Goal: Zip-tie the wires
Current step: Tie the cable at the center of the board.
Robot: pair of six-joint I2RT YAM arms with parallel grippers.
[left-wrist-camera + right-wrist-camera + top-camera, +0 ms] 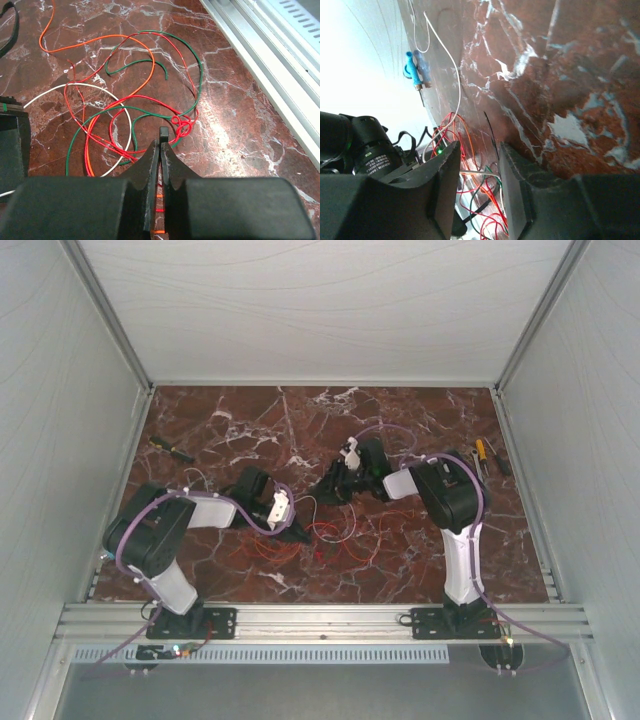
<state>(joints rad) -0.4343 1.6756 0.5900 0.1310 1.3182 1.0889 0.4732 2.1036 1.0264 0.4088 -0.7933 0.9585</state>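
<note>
The dark red marble table (420, 560) carries everything, and the wires (132, 100) lie on it near its front middle, between the two arms, in slack overlapping loops of red, orange, white and green. The left gripper (159, 146) sits low at the near edge of the tangle with its jaws clenched tight. Red and orange strands pass under or through them, but I cannot tell whether any are pinched. The right gripper (479, 147) faces the tangle from the far side, its jaws parted with wires between them. These wires look almost weightless and quite limp, yet springy enough to hold their curls. A pinch on a single strand would probably drag the rest along or let it slip free. The better hold seems to be where several strands run side by side just ahead of the left jaws, or close to the small red knot (181, 125), so that the bundle is gathered tight. A short black stub (163, 133) pokes out at the left jaw tips and may be the end of the zip tie, though I cannot be sure. Such a strip should be light, slick and bendy, best held near one end with the other free for threading.
</note>
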